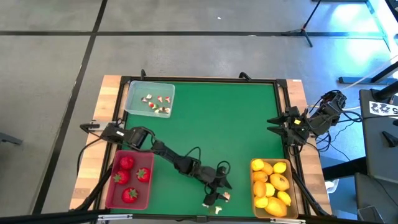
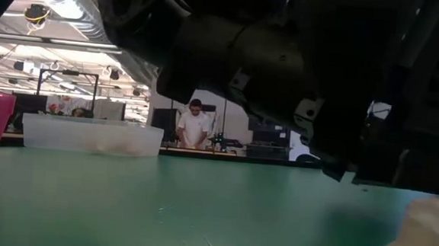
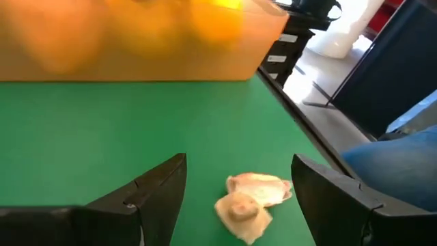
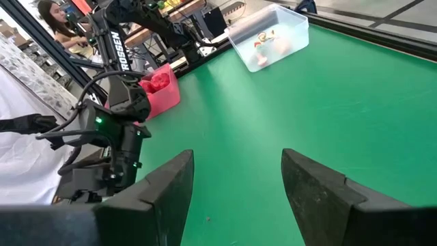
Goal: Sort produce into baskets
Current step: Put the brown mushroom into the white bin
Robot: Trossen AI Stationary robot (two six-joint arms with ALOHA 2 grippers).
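L end effector (image 1: 217, 188) sits low on the table (image 1: 211, 118), near the front edge at about 6 o'clock of the green mat, arm stretched across from the L side. Fingers (image 3: 153, 188) spread apart, nothing between them yet. The loose white bit (image 3: 249, 201) lies on the mat just ahead of the jaws and inside the gap, closer to one finger than the other; in the high view it shows (image 1: 224, 196) just off the fingertips toward 5 o'clock. A 2nd tiny bit (image 1: 218, 210) lies a little further toward 6, at the table's front edge.

Long axis of the bit: looks roughly crosswise to the fingers, but it's lumpy, so hard to be sure. My read: next move = short drop fwd/down, centre the jaws, then pinch. L arm is clearly the nearer one.

R end effector (image 4: 235, 181) waits at the R table edge, about 3 o'clock, fingers parted, empty, well apart from the bit.

Where things go: clear basket (image 1: 150, 99) at 11 o'clock holds the other white-and-red bits (image 1: 157, 104), a long carry diagonally back. Red basket (image 1: 130, 179) at 7 o'clock has tomatoes (image 1: 127, 163); yellow basket (image 1: 272, 186) at 5 o'clock has lemons (image 1: 278, 181), just beside the pick spot. Risk: small piece may slip out sideways.
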